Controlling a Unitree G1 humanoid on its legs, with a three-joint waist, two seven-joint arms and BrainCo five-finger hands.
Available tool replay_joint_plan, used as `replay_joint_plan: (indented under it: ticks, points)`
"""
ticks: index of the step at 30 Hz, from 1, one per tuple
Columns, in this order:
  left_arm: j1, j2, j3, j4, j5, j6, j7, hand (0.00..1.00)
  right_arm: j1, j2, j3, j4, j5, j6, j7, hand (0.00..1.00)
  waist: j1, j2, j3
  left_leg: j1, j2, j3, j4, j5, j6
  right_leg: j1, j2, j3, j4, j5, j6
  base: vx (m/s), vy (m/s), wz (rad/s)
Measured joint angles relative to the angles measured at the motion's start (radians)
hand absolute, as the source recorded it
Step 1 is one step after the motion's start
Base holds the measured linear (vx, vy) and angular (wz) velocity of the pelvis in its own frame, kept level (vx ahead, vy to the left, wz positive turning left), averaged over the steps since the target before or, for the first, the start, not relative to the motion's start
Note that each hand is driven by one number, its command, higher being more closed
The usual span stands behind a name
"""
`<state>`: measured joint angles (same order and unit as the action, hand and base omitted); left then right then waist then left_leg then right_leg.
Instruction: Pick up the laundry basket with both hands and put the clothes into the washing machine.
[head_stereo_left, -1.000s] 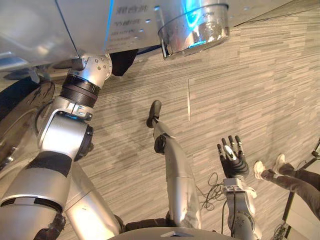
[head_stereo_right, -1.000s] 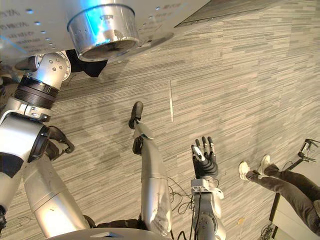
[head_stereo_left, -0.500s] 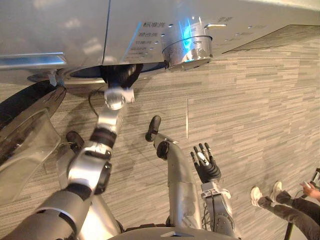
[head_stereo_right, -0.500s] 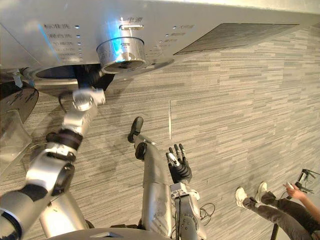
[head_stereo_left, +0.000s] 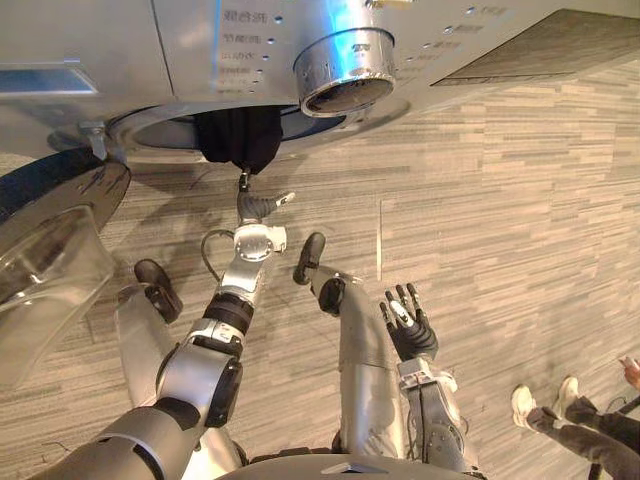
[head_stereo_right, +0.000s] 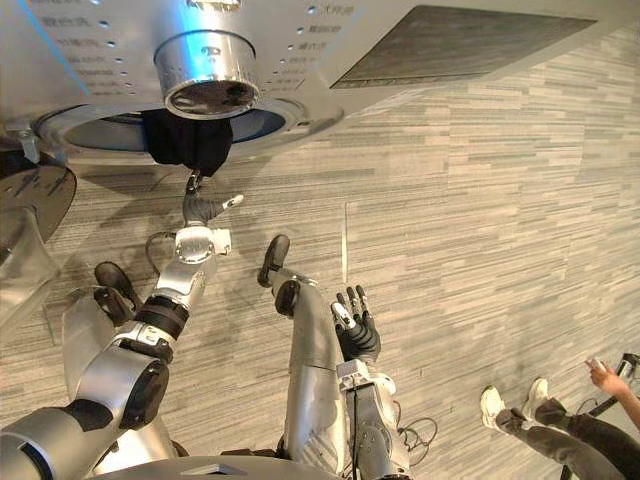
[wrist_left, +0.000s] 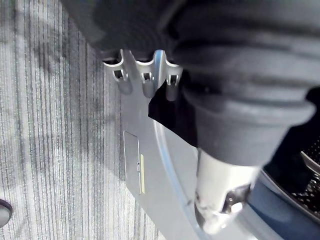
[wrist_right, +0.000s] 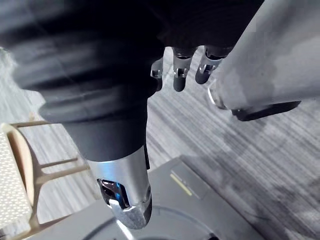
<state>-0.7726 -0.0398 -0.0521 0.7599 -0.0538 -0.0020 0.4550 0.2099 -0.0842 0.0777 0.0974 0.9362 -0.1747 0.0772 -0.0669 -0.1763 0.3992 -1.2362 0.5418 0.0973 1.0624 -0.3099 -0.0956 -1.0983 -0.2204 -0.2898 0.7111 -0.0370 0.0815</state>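
The silver washing machine (head_stereo_left: 200, 60) stands in front of me with its round opening (head_stereo_right: 100, 135) uncovered. A black garment (head_stereo_left: 240, 140) hangs over the lower rim of that opening, partly inside the drum. My left hand (head_stereo_left: 255, 205) is just below the garment, open, fingers straight and thumb spread, holding nothing. In the left wrist view its fingers (wrist_left: 145, 75) point at the black garment (wrist_left: 172, 112) and the machine's front (wrist_left: 145, 170). My right hand (head_stereo_left: 408, 325) hangs low over the floor, open and empty, fingers (wrist_right: 180, 70) straight.
The machine's glass door (head_stereo_left: 50, 250) stands swung out at my left. A round silver knob (head_stereo_left: 343, 70) juts from the control panel above the opening. A person's legs and white shoes (head_stereo_left: 540, 400) are at the lower right. A wooden chair (wrist_right: 15, 170) stands nearby.
My left hand has drawn back out of the drum opening and let go of the black garment, which stays on the rim. The camera view has shifted. The right hand hangs as before.
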Motion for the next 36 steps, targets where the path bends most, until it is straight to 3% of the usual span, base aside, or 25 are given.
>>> replay_joint_plan:
  ticks: [6, 7, 11, 14, 15, 20, 25, 36]
  points:
    - [-0.171, 0.002, 0.007, 0.04, -0.013, 0.005, 0.017, 0.0, -0.029, -0.009, -0.005, -0.006, 0.001, -0.021, -0.001, 0.0, -0.028, -0.004, 0.002, -0.068, 0.013, -0.005, 0.05, -0.011, 0.009, -0.06, 0.001, 0.01, 0.027, 0.013, 0.0, -0.04, 0.038, -0.14]
    - [-0.186, 0.01, 0.014, 0.056, -0.041, 0.005, 0.039, 0.0, -0.029, -0.009, -0.005, -0.005, 0.002, -0.02, -0.001, 0.0, -0.03, -0.005, 0.003, -0.076, 0.015, -0.005, 0.06, -0.017, 0.012, -0.067, 0.001, 0.014, 0.029, 0.014, 0.003, -0.06, 0.043, -0.08]
    - [-0.264, 0.104, 0.009, 0.089, -0.185, 0.006, 0.021, 0.0, -0.035, -0.009, -0.008, -0.024, 0.002, -0.02, -0.002, 0.0, -0.045, -0.022, 0.008, -0.112, 0.028, 0.008, 0.089, -0.043, 0.021, -0.104, 0.01, 0.033, 0.006, 0.027, 0.018, -0.09, 0.046, -0.19]
    - [-0.323, 0.133, -0.004, 0.114, -0.256, 0.011, 0.016, 0.0, -0.034, -0.008, -0.017, -0.038, 0.003, -0.02, -0.011, 0.0, -0.059, -0.024, 0.009, -0.145, 0.031, 0.006, 0.103, -0.042, 0.033, -0.122, 0.013, 0.034, -0.008, 0.058, 0.02, -0.09, 0.066, -0.2]
    - [-0.335, 0.14, -0.026, 0.118, -0.287, 0.013, 0.016, 1.0, -0.034, -0.004, -0.026, -0.044, 0.003, -0.02, -0.016, 0.0, -0.061, -0.024, 0.009, -0.153, 0.032, 0.004, 0.114, -0.047, 0.037, -0.127, 0.012, 0.036, -0.004, 0.059, 0.021, -0.07, 0.061, -0.07]
    - [-0.358, 0.16, -0.099, 0.118, -0.418, 0.018, 0.016, 1.0, -0.033, -0.004, -0.066, -0.043, 0.004, -0.019, -0.016, 0.0, -0.062, -0.025, 0.009, -0.163, 0.031, 0.008, 0.129, -0.061, 0.045, -0.13, 0.01, 0.037, -0.01, 0.068, 0.031, -0.07, 0.053, -0.04]
    - [-0.384, 0.207, -0.152, 0.119, -0.465, 0.022, 0.013, 1.0, -0.021, -0.004, -0.087, -0.04, 0.009, -0.017, -0.015, 0.0, -0.072, -0.027, 0.01, -0.182, 0.037, 0.016, 0.145, -0.07, 0.048, -0.157, 0.014, 0.056, -0.011, 0.076, 0.035, -0.07, 0.05, -0.12]
    - [-0.39, 0.253, -0.145, 0.119, -0.571, 0.022, -0.048, 1.0, -0.009, -0.004, -0.092, -0.039, 0.009, -0.013, -0.014, 0.0, -0.071, -0.031, 0.05, -0.155, 0.025, 0.006, 0.154, -0.065, 0.048, -0.143, -0.007, 0.059, 0.044, 0.054, 0.027, -0.08, 0.024, 0.08]
